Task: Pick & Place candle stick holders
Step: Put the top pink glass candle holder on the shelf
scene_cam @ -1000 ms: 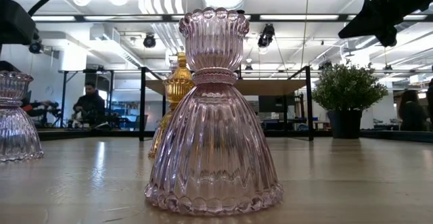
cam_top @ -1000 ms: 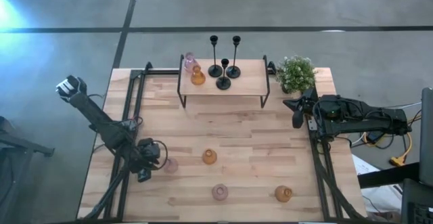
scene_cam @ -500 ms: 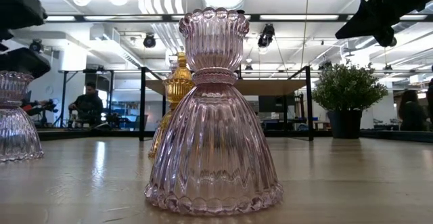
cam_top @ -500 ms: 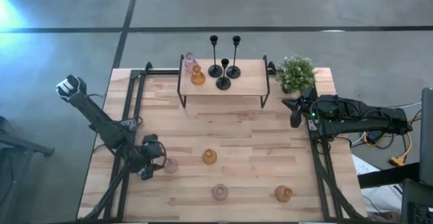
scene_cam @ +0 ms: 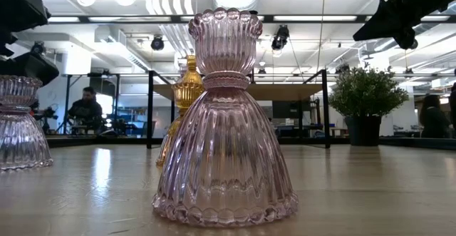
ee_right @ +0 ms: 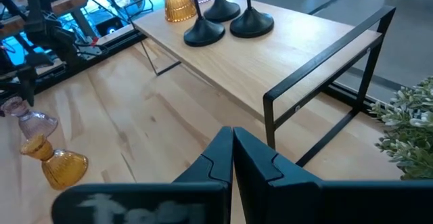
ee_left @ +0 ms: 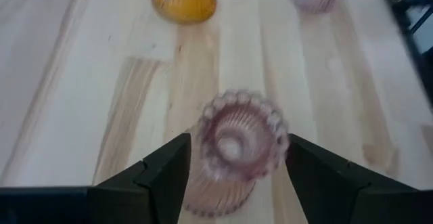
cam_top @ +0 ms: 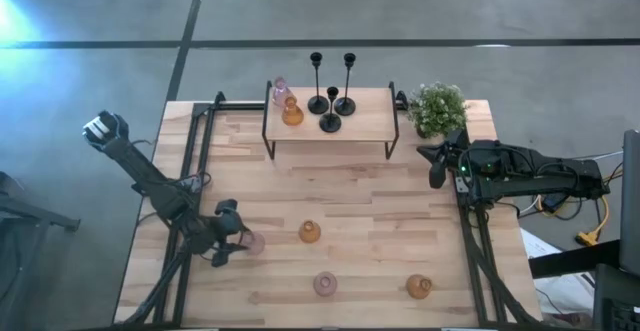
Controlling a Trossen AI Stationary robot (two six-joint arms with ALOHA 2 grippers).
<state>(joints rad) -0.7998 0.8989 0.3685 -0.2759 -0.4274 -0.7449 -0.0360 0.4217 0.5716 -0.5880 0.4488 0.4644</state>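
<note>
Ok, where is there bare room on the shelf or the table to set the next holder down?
The shelf is bare on its right half, beside the three black holders; its left end is crowded by a pink and an amber holder. The table is bare between shelf and loose holders. The open left gripper straddles a pink holder.
</note>
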